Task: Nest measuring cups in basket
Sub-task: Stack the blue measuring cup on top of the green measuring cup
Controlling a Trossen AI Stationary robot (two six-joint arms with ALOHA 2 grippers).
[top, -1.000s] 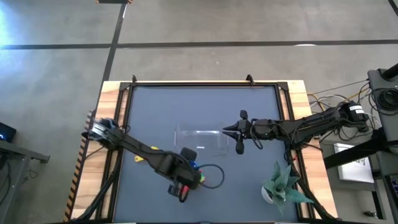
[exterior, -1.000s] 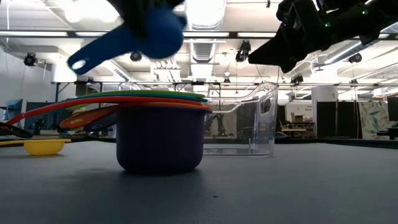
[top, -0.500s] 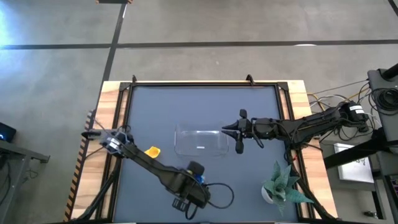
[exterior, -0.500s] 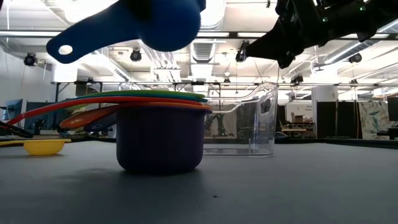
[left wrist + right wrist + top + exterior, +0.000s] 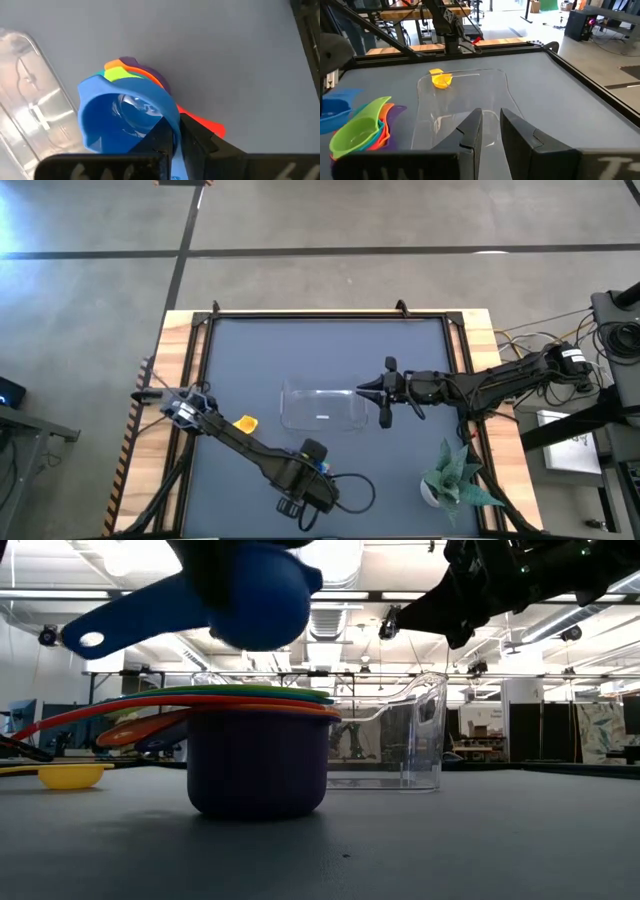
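left tool clamped on blue cup above nested stack, handle slanting down-left; right tool narrowly parted

Bright, even light falls from ceiling strip lamps. The dark table shows only soft shadows. Glare streaks the clear basket. The near blue cup looks blurred.
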